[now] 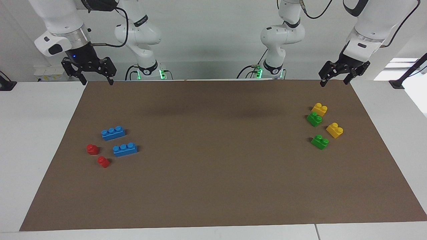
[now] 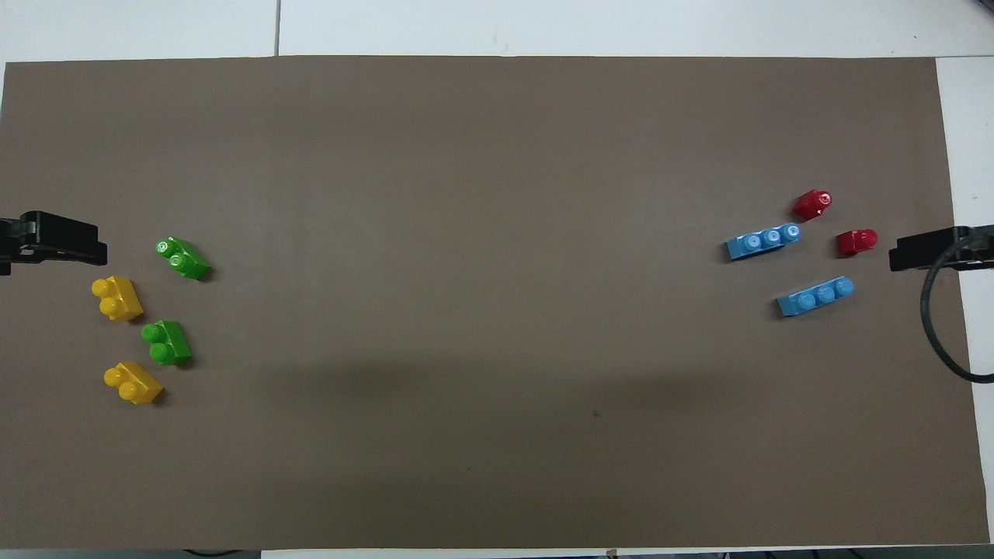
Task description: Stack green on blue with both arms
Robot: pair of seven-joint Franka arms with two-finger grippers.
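Robotics lab: two white robot arms (image 1: 140, 33) mounted at white surface (image 1: 33, 133), brown mat (image 1: 213, 186) as test area, trailing cables (image 1: 405, 140), plain white wall (image 1: 213, 40).

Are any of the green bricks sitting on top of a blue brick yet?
No: both green bricks lie on the mat at the left arm's end, while both blue bricks lie at the right arm's end.

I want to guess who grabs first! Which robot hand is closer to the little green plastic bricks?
Left. The left gripper hangs open near the green bricks; the right gripper hangs open above the table's other end.
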